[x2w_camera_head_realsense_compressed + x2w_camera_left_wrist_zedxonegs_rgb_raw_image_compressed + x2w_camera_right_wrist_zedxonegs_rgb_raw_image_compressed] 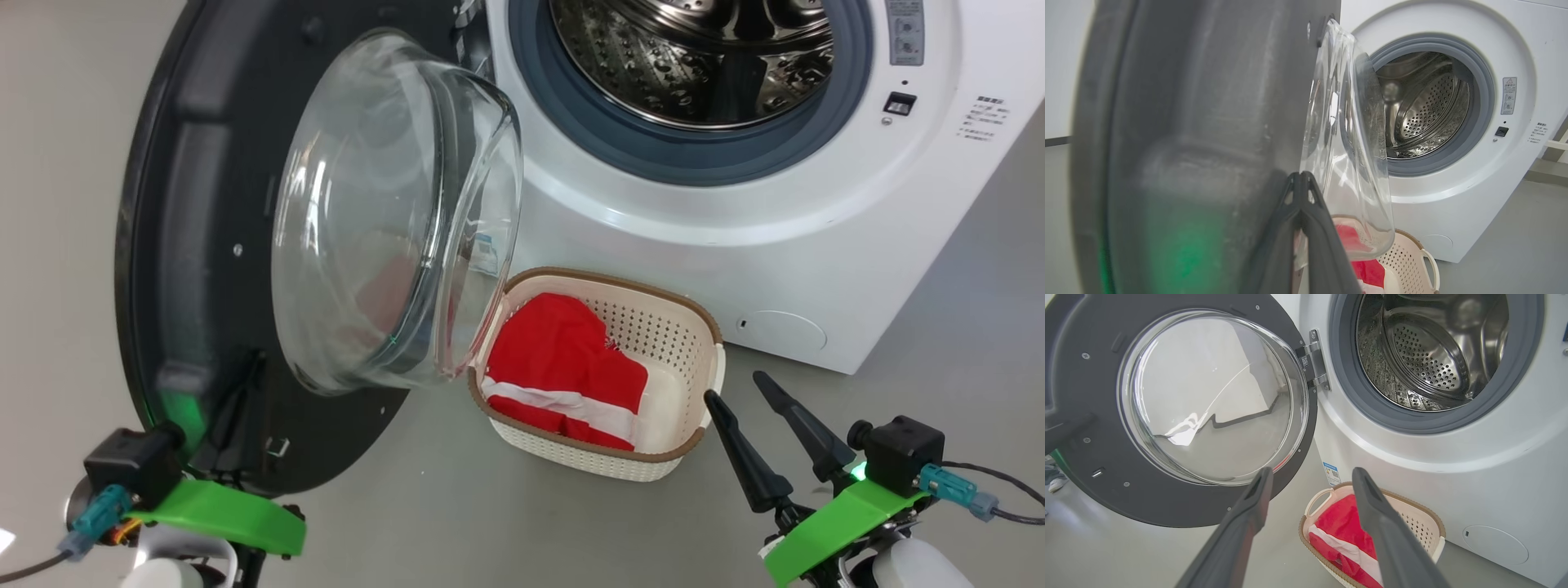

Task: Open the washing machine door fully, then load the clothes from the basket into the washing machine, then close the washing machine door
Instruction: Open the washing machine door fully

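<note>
The washing machine door is swung out, but I think not all the way. The left tool is pinched shut, holding nothing, right at the door's dark inner side. It should push slowly and gently. The right tool hangs wide open near the basket, where the red clothes lie.

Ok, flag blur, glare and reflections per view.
Left wrist view: the washing machine door is blurred, with a green glow. Right wrist view: its glass shows bright reflections. Head view: the glass carries a reddish tint beside the clothes.
</note>
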